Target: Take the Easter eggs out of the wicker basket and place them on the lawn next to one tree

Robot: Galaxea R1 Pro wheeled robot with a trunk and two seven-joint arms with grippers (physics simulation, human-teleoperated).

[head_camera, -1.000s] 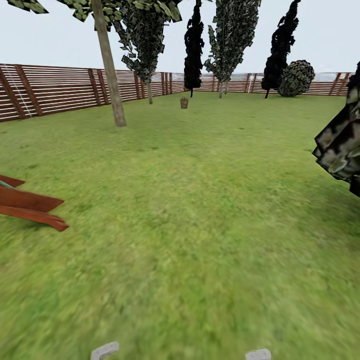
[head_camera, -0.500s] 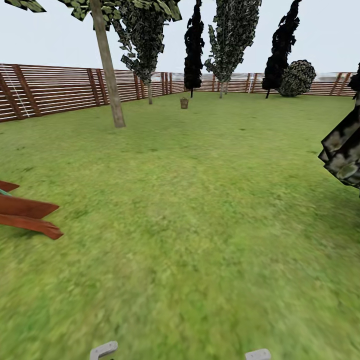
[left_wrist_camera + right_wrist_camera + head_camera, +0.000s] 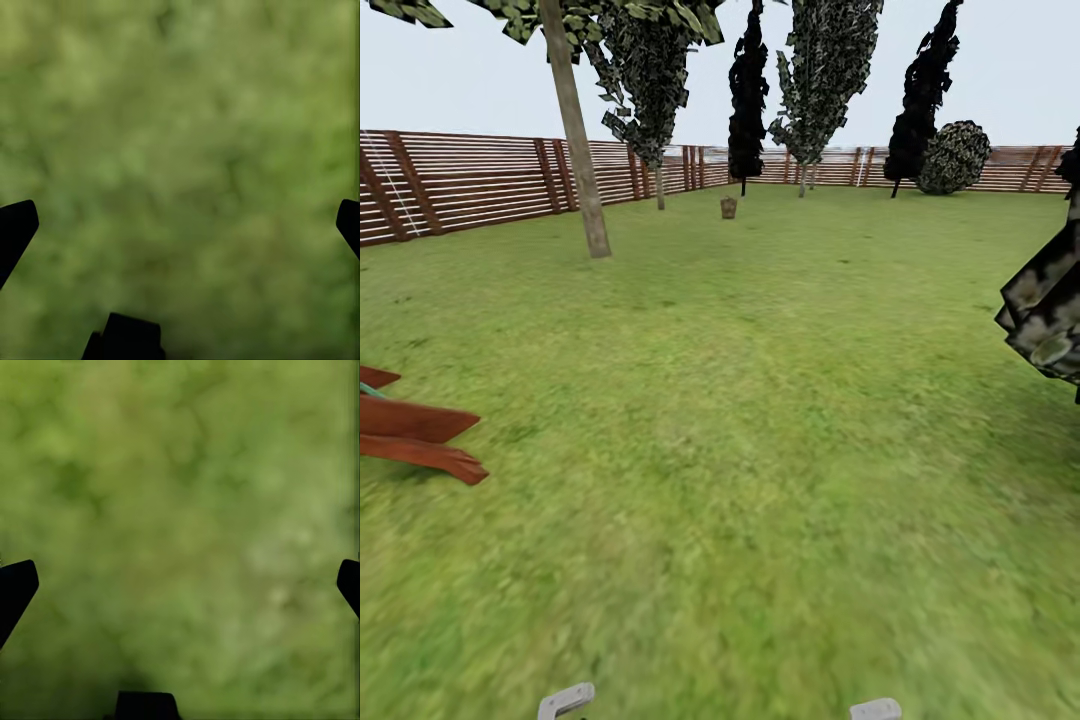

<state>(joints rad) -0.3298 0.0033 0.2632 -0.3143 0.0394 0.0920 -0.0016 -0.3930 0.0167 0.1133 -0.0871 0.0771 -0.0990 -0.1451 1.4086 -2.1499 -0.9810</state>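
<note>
Head view shows me the wicker basket (image 3: 729, 207) far away on the lawn (image 3: 760, 400), near the far fence (image 3: 460, 180), with a pale-trunk tree (image 3: 582, 160) to its left and nearer to me. Some brown planks (image 3: 415, 435) lie on the grass at my near left. My left gripper (image 3: 180, 225) and right gripper (image 3: 180, 585) both hang over bare grass with their jaws spread wide and nothing in them.

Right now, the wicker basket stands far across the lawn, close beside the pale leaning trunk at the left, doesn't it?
Not quite. The wicker basket does stand far across the lawn, but well apart from the pale trunk, nearer the black cypress-like tree, as the head view shows.
</note>
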